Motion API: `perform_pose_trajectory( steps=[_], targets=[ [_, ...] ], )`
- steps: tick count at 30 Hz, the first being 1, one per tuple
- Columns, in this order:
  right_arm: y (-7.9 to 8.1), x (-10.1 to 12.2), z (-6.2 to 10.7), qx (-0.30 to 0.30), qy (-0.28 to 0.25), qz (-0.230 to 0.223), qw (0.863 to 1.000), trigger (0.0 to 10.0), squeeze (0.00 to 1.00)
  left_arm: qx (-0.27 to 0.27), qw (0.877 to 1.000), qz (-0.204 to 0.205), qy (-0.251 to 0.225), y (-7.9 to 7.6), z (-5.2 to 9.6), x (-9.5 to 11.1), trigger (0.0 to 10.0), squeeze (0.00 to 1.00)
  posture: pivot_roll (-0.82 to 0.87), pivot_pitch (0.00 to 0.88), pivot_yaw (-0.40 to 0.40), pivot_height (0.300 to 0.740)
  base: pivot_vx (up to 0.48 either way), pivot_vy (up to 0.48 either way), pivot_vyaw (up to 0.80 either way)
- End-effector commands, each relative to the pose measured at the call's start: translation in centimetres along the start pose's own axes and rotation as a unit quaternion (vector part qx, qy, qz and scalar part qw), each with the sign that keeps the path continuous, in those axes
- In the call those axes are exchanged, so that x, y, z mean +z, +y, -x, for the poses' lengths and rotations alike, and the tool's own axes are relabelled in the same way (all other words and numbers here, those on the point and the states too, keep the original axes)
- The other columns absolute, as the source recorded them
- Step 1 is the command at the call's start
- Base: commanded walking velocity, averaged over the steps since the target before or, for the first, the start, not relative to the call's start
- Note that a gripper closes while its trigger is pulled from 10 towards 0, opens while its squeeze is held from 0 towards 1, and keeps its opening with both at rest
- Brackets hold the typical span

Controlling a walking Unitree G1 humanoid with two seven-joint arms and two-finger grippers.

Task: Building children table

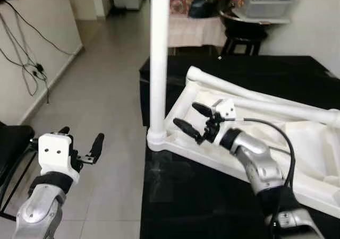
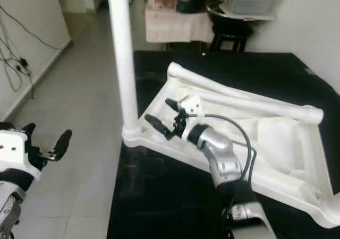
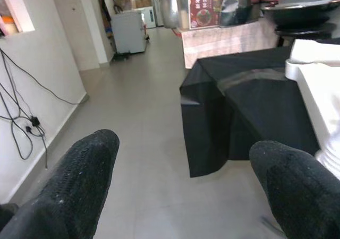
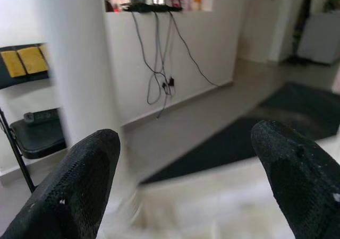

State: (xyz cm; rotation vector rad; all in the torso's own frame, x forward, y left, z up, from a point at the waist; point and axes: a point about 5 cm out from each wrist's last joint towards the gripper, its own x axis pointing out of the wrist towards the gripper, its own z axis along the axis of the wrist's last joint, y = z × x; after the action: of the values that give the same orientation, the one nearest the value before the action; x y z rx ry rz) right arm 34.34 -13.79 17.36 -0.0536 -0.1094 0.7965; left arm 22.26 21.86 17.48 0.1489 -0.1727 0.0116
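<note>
Right gripper (image 1: 193,119): fingers spread, grasping nothing, poised over the near rim of the tabletop, just at 3 o'clock of the left upright leg. Left gripper (image 1: 79,143): fingers apart, empty, over the floor at 9 o'clock of the cloth.
One black cloth-covered surface (image 1: 202,207).
One white tabletop (image 1: 313,143), upturned on the cloth.
Three white legs: one upright (image 1: 159,58) in each near corner socket; one lying (image 1: 276,105) along the far rim.

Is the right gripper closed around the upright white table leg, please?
No, the right gripper is open above the upturned white plastic tabletop, apart from the upright white table leg.
</note>
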Motion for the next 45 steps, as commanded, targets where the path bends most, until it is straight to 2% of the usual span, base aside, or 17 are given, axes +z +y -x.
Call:
perform_pose_trajectory(
  steps=[1,4,5,8,11,13,14,17,20,22,23,25,29,31,34,37,45],
  targets=[
    [0.1,0.6,-0.9,0.028,-0.003,0.012,1.000,10.0,0.00,-0.002,1.000,-0.005,0.010,-0.1,0.2,-0.2,10.0,0.00,-0.04,0.077,-0.082,0.740,0.266,0.000,0.00],
    [0.1,1.2,-1.4,0.062,-0.001,0.017,0.998,10.0,0.00,-0.012,1.000,-0.002,0.011,-0.5,0.2,-0.2,10.0,0.00,-0.03,0.082,-0.086,0.740,0.254,0.000,0.00],
    [0.6,1.7,-1.8,0.113,0.004,0.024,0.993,10.0,0.00,-0.032,0.999,0.012,0.014,-1.2,0.3,-0.2,10.0,0.00,-0.03,0.084,-0.088,0.740,0.000,0.000,0.00],
    [1.7,2.4,-2.2,0.236,0.031,0.044,0.970,10.0,0.00,-0.167,0.984,0.046,0.040,-4.7,2.0,-0.4,10.0,0.00,-0.01,0.096,-0.096,0.740,0.000,0.000,0.00],
    [1.7,2.4,-2.2,0.236,0.031,0.044,0.970,10.0,0.00,-0.167,0.984,0.046,0.040,-4.7,2.0,-0.4,10.0,0.00,-0.01,0.096,-0.096,0.740,0.000,0.000,0.00],
    [0.8,2.8,-2.3,0.248,0.049,0.067,0.965,10.0,0.00,-0.246,0.965,0.063,0.063,-6.6,3.8,-0.8,10.0,0.00,0.00,0.106,-0.100,0.740,0.000,0.000,0.00],
    [0.8,2.8,-2.3,0.248,0.049,0.067,0.965,10.0,0.00,-0.246,0.965,0.063,0.063,-6.6,3.8,-0.8,10.0,0.00,0.00,0.106,-0.100,0.740,0.000,0.000,0.00],
    [-0.5,3.5,-2.0,0.254,0.070,0.087,0.961,10.0,0.00,-0.286,0.952,0.084,0.075,-7.7,5.3,-0.9,10.0,0.00,0.00,0.114,-0.103,0.740,0.000,0.000,0.00],
    [-0.7,3.6,-1.9,0.261,0.076,0.089,0.958,10.0,0.00,-0.288,0.951,0.086,0.074,-7.8,5.5,-0.9,10.0,0.00,0.00,0.114,-0.103,0.740,0.000,0.000,0.00],
    [-0.5,3.5,-1.4,0.303,0.090,0.085,0.945,10.0,0.00,-0.303,0.946,0.091,0.070,-8.1,5.9,-0.6,10.0,0.00,0.00,0.115,-0.103,0.740,0.000,0.000,0.00],
    [-0.5,3.5,-1.4,0.303,0.090,0.085,0.945,10.0,0.00,-0.303,0.946,0.091,0.070,-8.1,5.9,-0.6,10.0,0.00,0.00,0.115,-0.103,0.740,0.000,0.000,0.00],
    [0.6,3.7,-1.2,0.360,0.083,0.070,0.927,10.0,0.00,-0.314,0.943,0.086,0.067,-8.3,6.1,-0.4,10.0,0.00,0.00,0.118,-0.103,0.740,0.000,0.000,0.00],
    [2.0,3.9,-1.6,0.396,0.065,0.057,0.914,10.0,0.00,-0.314,0.944,0.075,0.067,-8.2,6.3,-0.4,10.0,0.00,0.00,0.118,-0.103,0.740,0.000,0.000,0.00],
    [2.0,3.9,-1.6,0.396,0.065,0.057,0.914,10.0,0.00,-0.314,0.944,0.075,0.067,-8.2,6.3,-0.4,10.0,0.00,0.00,0.118,-0.103,0.740,0.000,0.000,0.00],
    [4.1,4.3,-3.5,0.388,0.014,0.055,0.920,10.0,0.00,-0.273,0.958,0.048,0.070,-7.5,6.3,-0.7,10.0,0.00,0.00,0.120,-0.099,0.740,0.000,0.000,0.00],
    [4.8,3.9,-4.0,0.387,0.006,0.050,0.921,10.0,0.00,-0.260,0.962,0.037,0.075,-7.2,6.4,-1.0,10.0,0.00,0.01,0.121,-0.101,0.740,0.000,0.000,0.00],
    [4.3,3.5,-4.1,0.376,0.021,0.061,0.924,10.0,0.00,-0.257,0.963,0.042,0.075,-7.0,6.8,-0.7,10.0,0.00,0.00,0.124,-0.106,0.740,0.000,0.000,0.00]
  ],
)
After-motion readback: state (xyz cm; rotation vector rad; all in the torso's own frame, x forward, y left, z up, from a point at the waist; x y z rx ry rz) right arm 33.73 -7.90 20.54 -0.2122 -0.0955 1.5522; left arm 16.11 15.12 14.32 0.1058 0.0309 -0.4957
